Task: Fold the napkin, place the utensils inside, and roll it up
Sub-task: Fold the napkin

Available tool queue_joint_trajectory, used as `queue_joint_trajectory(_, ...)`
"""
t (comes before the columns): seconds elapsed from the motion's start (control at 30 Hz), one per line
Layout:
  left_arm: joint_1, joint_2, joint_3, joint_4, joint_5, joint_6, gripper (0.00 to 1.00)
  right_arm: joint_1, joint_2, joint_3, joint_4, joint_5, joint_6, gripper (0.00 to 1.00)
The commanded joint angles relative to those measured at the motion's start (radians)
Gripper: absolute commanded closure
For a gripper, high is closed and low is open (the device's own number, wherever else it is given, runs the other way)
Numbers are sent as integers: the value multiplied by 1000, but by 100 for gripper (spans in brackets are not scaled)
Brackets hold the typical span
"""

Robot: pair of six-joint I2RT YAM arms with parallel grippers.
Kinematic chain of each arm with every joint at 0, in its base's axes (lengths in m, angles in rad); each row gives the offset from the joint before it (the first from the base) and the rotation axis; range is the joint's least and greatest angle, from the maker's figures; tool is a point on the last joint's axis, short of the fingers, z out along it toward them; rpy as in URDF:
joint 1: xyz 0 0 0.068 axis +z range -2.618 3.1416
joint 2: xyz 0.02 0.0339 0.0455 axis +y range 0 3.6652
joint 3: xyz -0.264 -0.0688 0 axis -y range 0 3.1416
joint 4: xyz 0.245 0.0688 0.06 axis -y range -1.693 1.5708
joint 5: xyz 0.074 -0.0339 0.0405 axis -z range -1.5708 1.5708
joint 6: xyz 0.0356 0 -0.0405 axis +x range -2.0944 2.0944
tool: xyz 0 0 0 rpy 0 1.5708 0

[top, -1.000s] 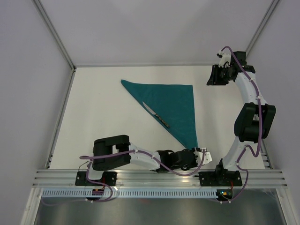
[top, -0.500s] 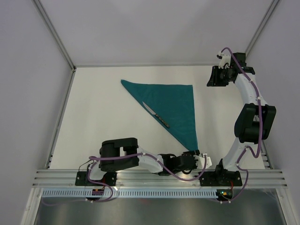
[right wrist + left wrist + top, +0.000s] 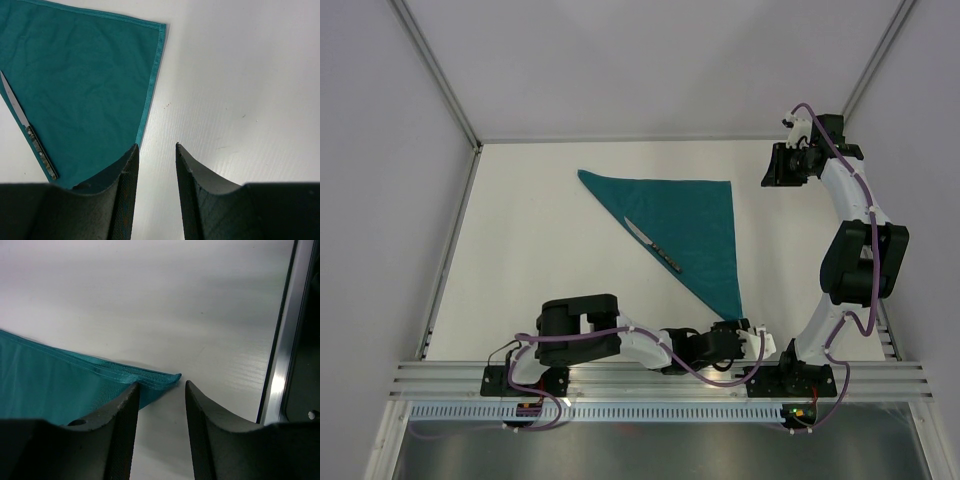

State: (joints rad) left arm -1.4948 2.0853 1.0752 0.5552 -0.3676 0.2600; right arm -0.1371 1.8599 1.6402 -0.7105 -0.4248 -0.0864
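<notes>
Lying diagonally on the napkin (image 3: 692, 215), the knife (image 3: 653, 245) points far-left.

A white, matte tabletop (image 3: 540, 300) is seen from above, enclosed on three sides by plain pale grey wall panels (image 3: 650, 60) — the back panel is met along a straight seam at the far edge. Slim aluminium posts (image 3: 433, 70) are set at the two far corners and are seen slanting outward. The near edge is bordered by a grooved aluminium rail (image 3: 440, 380), below which a slotted white cable duct (image 3: 670, 411) and a dull grey metal sheet (image 3: 650, 450) are found. Soft, even light is cast throughout — only faint shadows are shown on the surface
</notes>
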Motion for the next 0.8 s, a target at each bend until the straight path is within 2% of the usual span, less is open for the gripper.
queue_joint_trajectory(0.0,-5,21,40,23,-22,42,53,-6,-47,-5,26,-6,-10,59)
queue_joint_trajectory(0.13,-5,32,49,23,-25,42,61,-6,-47,-6,25,-6,-13,58)
queue_joint_trajectory(0.27,-4,39,57,20,-30,45,77,-6,-48,-13,25,-6,-16,59)
queue_joint_trajectory(0.47,-2,33,65,17,-31,50,95,-6,-50,-14,23,-3,-19,59)
queue_joint_trajectory(0.53,1,24,66,17,-30,45,98,-6,-47,-13,23,-3,-19,59)
queue_joint_trajectory(0.77,31,-36,68,-3,19,-16,98,-6,-45,-6,19,0,-21,59)
